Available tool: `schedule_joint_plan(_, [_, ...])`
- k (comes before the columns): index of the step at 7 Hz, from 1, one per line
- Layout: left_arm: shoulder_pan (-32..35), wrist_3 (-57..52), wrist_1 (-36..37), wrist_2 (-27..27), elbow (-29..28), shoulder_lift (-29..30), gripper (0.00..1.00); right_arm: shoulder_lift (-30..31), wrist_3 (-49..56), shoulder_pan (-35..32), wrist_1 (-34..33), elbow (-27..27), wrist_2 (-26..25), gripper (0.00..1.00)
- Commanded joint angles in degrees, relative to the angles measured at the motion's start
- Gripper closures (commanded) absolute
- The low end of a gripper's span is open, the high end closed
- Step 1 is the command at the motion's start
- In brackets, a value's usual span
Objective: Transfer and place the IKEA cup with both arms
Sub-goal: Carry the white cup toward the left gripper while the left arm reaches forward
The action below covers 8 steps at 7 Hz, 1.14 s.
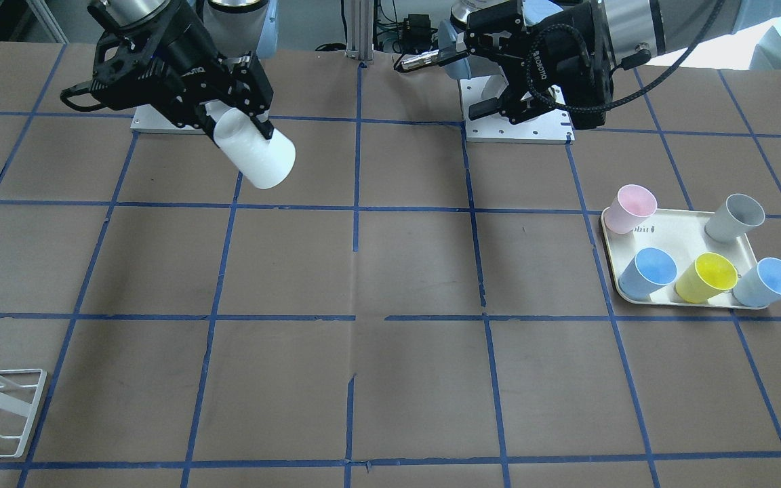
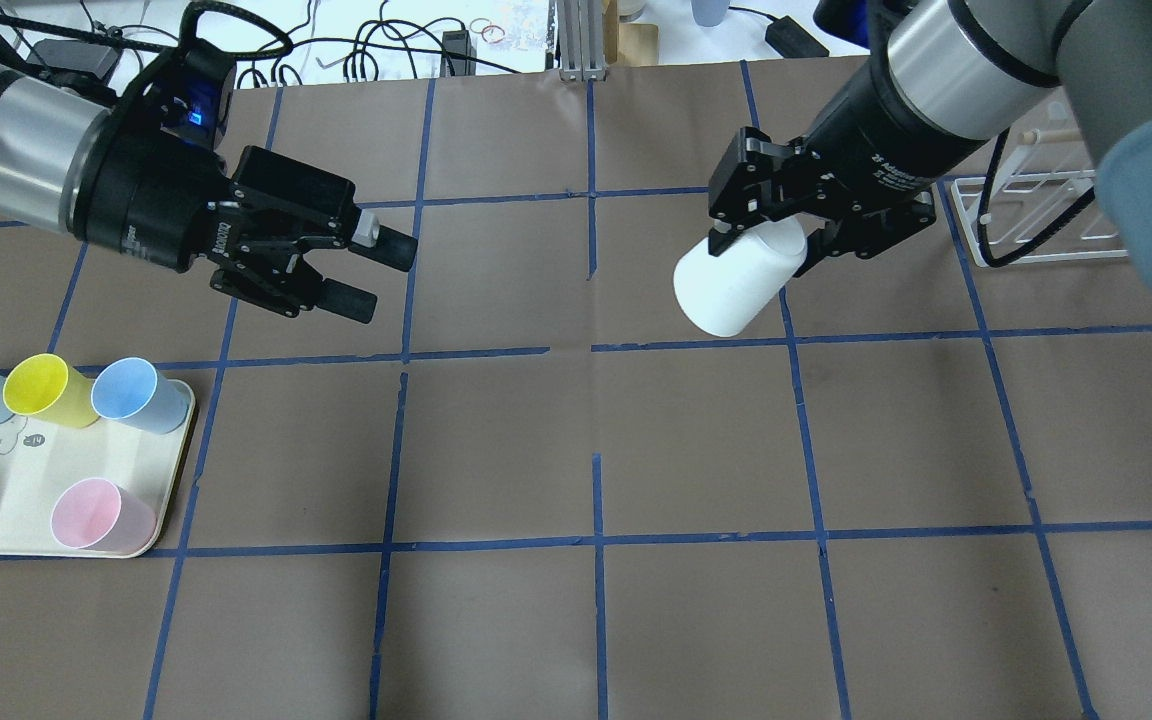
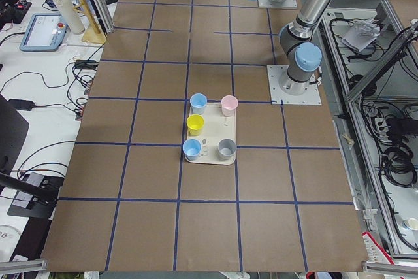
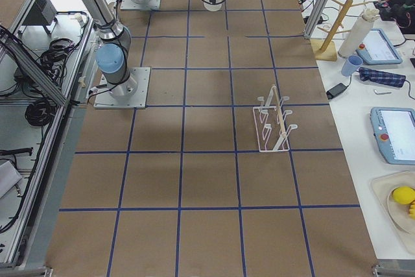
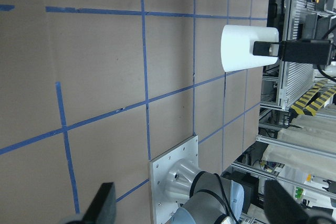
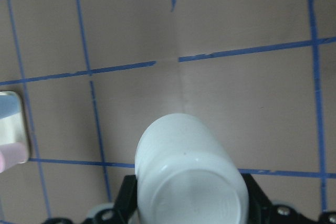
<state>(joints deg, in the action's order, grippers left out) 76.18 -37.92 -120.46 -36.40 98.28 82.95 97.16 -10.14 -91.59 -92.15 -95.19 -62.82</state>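
Now, as I read it, we're mid-transfer: my right end effector grips the IKEA cup, tilted in the air above the bench, while the left end effector hangs empty with jaws apart, so next I must bring the two together for a hand-off.

Smooth matt plastic IKEA cup

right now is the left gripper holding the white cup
No, the right gripper is clamped on the IKEA cup, and the left gripper hangs open and empty.
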Motion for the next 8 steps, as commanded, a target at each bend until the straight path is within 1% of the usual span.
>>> schedule_joint_plan(1, [-2.3,-6.9,-0.6,10.4,7.2,0.3,0.0,0.3,-8.4,0.0,0.5,-0.4,22.4,1.0])
schedule_joint_plan(2, [-2.3,-7.7,-0.7,15.0,9.1,0.0,0.0,0.0,-9.7,0.4,0.8,-0.9,30.7,1.0])
schedule_joint_plan(3, [-2.6,-7.9,-0.7,20.1,10.3,0.6,0.0,-0.2,-8.9,0.9,2.5,-2.8,36.9,1.0])
schedule_joint_plan(4, [-2.6,-7.8,-0.7,25.4,13.1,0.7,0.0,-0.2,-7.8,1.7,2.7,-6.2,42.7,1.0])
schedule_joint_plan(5, [-2.6,-7.6,-0.9,25.6,13.5,0.1,0.0,-0.2,-6.6,2.5,2.8,-9.2,47.7,1.0])
schedule_joint_plan(6, [-2.7,-7.7,-0.8,26.2,14.0,0.2,0.02,-0.2,-6.6,3.1,3.0,-10.9,51.9,1.0])
schedule_joint_plan(7, [-2.7,-7.7,-1.0,26.3,14.5,0.1,0.02,-0.2,-7.0,3.0,3.1,-11.9,55.2,1.0])
schedule_joint_plan(8, [-2.7,-7.7,-1.1,26.3,15.4,-0.3,0.01,-0.4,-7.2,3.0,3.9,-12.2,56.3,1.0])
